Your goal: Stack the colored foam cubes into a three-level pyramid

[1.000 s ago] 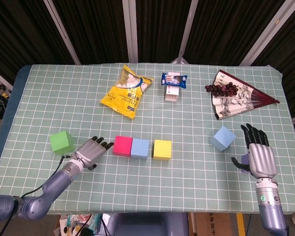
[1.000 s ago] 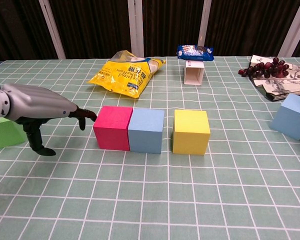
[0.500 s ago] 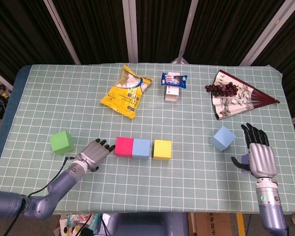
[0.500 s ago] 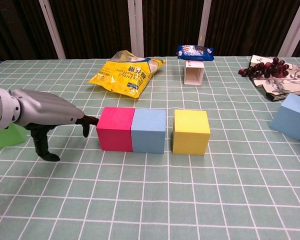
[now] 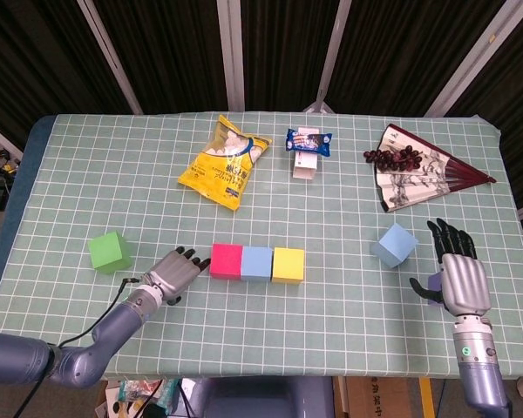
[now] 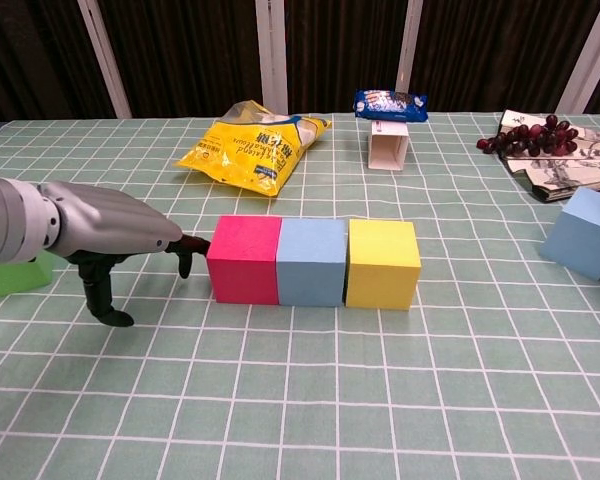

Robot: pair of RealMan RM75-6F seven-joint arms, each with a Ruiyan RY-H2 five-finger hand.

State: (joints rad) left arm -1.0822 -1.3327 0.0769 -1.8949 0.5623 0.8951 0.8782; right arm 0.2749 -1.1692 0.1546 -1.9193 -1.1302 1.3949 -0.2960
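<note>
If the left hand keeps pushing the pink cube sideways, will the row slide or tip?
Probably slide: the pink cube, blue cube and yellow cube sit flat and flush. Being foam, they are likely light. The left hand touches low, so tipping seems unlikely, though the tablecloth may drag.

You see a pink foam cube [image 6: 244, 259], light-blue foam cube [image 6: 312, 261] and yellow foam cube [image 6: 382, 263]. The cloth-covered table [image 6: 310, 400] is green with a white grid.
</note>
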